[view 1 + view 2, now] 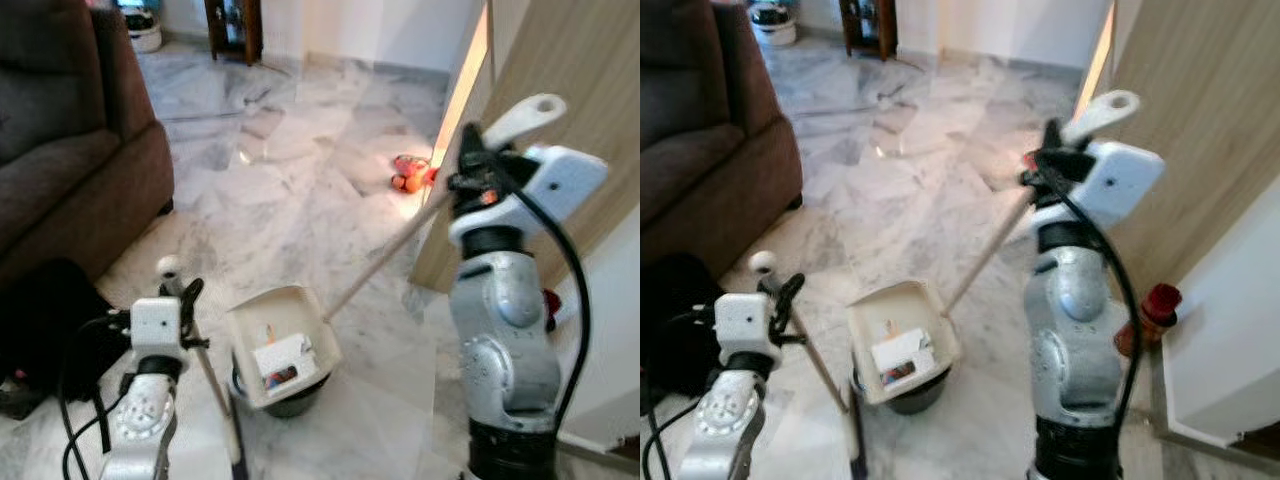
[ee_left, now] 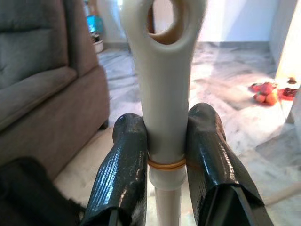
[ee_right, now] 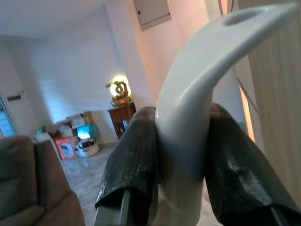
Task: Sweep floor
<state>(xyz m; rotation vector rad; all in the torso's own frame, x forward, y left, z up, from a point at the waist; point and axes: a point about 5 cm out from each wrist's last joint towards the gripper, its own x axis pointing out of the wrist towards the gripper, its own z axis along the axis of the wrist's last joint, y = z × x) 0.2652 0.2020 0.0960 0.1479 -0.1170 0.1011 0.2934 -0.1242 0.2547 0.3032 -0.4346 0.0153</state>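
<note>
Looking down in the left eye view: left gripper (image 1: 185,292) low at the robot's left, pinching the broom handle (image 1: 207,372), which slants down to the marble floor (image 1: 300,170). Right gripper (image 1: 470,160) is raised at the right, clamped on the white grip of the dustpan handle (image 1: 385,256); the pole runs down-left to the dustpan (image 1: 280,343), which is held tilted above the floor between the arms with paper scraps inside (a dark round thing under it, can't tell what). Brown sofa (image 1: 70,150) at the left, a black bag (image 1: 45,320) below it, wooden door (image 1: 570,120) at the right, red-orange items (image 1: 410,175) on the floor near the door edge.

Right eye view: same layout; a red object (image 1: 1155,303) sits on the floor by the door foot, behind the right arm.

Left wrist view: both black fingers (image 2: 124,174) pressed against the white broom grip, a rubber band round it just at the fingers; sofa beyond.

Right wrist view: fingers (image 3: 131,165) squeezed on the curved white dustpan grip; a lit lamp (image 3: 120,89) on a cabinet and boxes far back.
</note>
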